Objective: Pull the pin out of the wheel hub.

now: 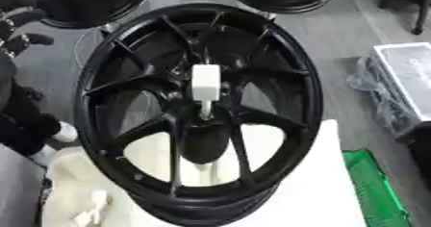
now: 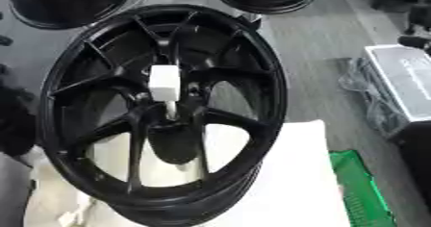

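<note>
White pin (image 2: 164, 87) upright in black wheel hub (image 2: 164, 110) centre.

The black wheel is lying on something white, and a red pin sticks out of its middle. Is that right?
Almost. The pin isn't red, it's white, as the left eye view shows. The rest is right: it sticks out of the middle of the black wheel, which lies on something white.

1. Both head views look steeply down, close on the black wheel hub (image 1: 198, 110) lying on the white surface (image 1: 324, 192).
2. They share hub, white pin (image 2: 164, 82) and floor.
3. Only the left eye view shows the left hand (image 1: 19, 26), at its upper left edge.
</note>
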You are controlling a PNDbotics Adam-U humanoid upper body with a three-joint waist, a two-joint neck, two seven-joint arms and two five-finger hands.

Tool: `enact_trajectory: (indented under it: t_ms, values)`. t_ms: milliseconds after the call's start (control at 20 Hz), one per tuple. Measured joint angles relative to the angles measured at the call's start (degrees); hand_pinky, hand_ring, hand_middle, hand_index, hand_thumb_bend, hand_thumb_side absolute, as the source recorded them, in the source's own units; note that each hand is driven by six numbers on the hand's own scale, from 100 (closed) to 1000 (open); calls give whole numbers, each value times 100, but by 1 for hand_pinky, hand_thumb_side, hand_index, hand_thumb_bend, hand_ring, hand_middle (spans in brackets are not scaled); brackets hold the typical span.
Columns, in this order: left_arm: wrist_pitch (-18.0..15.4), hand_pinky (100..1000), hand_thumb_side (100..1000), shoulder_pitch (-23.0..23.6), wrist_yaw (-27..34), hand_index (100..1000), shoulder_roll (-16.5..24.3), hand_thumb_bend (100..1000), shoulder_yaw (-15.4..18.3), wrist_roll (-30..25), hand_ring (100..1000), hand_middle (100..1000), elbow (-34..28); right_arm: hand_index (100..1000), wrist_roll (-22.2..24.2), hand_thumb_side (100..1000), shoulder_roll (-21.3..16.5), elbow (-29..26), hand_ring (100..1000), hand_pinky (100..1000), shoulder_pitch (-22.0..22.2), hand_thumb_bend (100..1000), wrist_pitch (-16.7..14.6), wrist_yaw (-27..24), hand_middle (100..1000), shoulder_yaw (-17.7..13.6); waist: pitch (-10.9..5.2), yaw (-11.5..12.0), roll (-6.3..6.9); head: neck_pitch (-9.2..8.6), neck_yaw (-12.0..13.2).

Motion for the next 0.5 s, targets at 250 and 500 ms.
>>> enact_trajectory:
  t_ms: [250, 500]
  values:
    - [-38, 603, 788, 82, -27, 770, 71, 100, 66, 64, 782, 743, 0, 881, 214, 564, -440, -1, 917, 788, -444, 100, -187, -100, 837, 114, 2, -8, -7, 1, -4]
    - [-44, 602, 791, 185, -46, 770, 72, 100, 108, 116, 782, 743, 0, 894, 520, 552, -985, -3, 935, 811, -964, 100, -121, -149, 866, 334, -9, 54, -46, 1, -43]
